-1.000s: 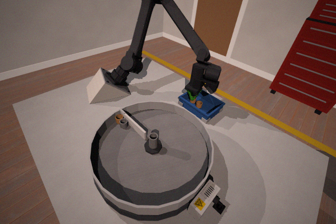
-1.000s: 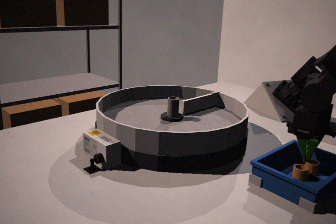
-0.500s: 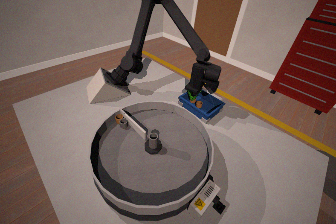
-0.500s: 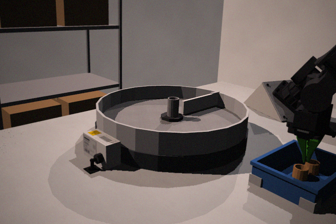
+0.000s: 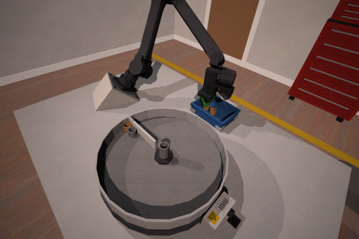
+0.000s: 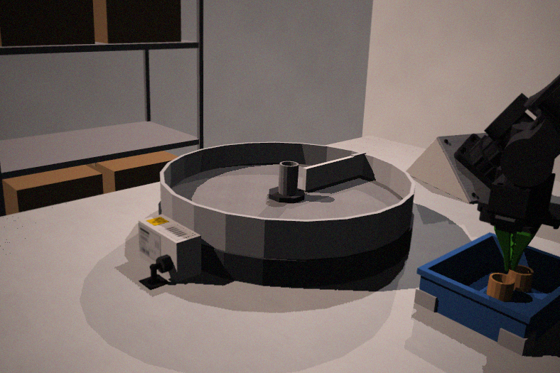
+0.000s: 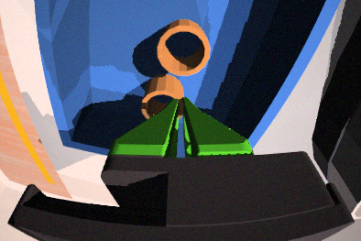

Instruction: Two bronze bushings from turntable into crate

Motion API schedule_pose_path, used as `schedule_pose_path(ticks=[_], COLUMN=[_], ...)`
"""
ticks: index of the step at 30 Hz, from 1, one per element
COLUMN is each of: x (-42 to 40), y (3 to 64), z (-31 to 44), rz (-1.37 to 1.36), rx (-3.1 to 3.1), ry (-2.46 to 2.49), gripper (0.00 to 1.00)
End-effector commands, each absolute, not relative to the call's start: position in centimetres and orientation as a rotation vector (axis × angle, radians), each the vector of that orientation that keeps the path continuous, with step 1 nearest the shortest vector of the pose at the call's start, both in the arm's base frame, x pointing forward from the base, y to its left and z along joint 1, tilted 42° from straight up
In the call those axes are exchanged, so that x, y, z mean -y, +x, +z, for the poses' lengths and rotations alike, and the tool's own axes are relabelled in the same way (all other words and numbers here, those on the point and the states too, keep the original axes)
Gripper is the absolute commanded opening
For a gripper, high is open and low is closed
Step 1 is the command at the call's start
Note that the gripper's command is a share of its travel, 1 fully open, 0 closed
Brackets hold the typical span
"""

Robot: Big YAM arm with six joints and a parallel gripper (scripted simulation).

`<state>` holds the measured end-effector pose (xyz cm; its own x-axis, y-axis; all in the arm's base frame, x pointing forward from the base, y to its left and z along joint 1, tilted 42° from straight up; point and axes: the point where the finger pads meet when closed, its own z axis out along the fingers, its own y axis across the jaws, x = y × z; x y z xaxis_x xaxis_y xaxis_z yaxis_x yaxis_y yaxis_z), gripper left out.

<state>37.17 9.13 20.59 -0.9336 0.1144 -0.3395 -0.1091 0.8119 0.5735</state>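
Note:
Two bronze bushings are inside the blue crate [image 5: 202,116] [image 6: 475,312] [image 7: 114,6]. One bronze bushing [image 5: 212,111] [image 6: 499,289] [image 7: 161,49] stands upright and loose. My gripper [image 5: 205,106] [image 6: 511,269] [image 7: 180,104] is low in the crate, its green fingers shut on the side wall of the other bronze bushing [image 5: 206,108] [image 6: 524,280] [image 7: 161,84]; the fingers partly hide that wall. On the turntable [image 5: 185,181] [image 6: 226,185], another bronze bushing [image 5: 127,126] and a grey bushing [image 5: 132,131] stand together near the rim; the exterior view does not show them.
The turntable has a raised rim, a white divider [image 5: 145,134] [image 6: 332,173] and a grey centre post [image 5: 163,151] [image 6: 288,180]. A white control box [image 5: 218,210] [image 6: 186,251] stands at its outer side. The arm's wedge base [image 5: 105,95] is behind it, on the crate's side.

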Motion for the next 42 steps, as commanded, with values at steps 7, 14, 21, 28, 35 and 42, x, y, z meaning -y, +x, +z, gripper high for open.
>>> schedule_pose_path(ticks=[7, 14, 21, 28, 35, 42], x=[-9.36, -9.34, -9.34, -9.34, -9.34, -9.3], y=[37.62, 37.63, 37.63, 37.63, 37.63, 37.62], z=[22.01, 22.01, 22.01, 22.01, 22.01, 22.08], rz=[0.863, 0.863, 0.863, 0.863, 0.863, 0.862], rx=[-2.619, -2.618, -2.618, -2.618, -2.618, -2.618], ry=[0.0, 0.0, 0.0, 0.0, 0.0, 0.0], gripper=[0.14, 0.14, 0.14, 0.14, 0.14, 0.14])
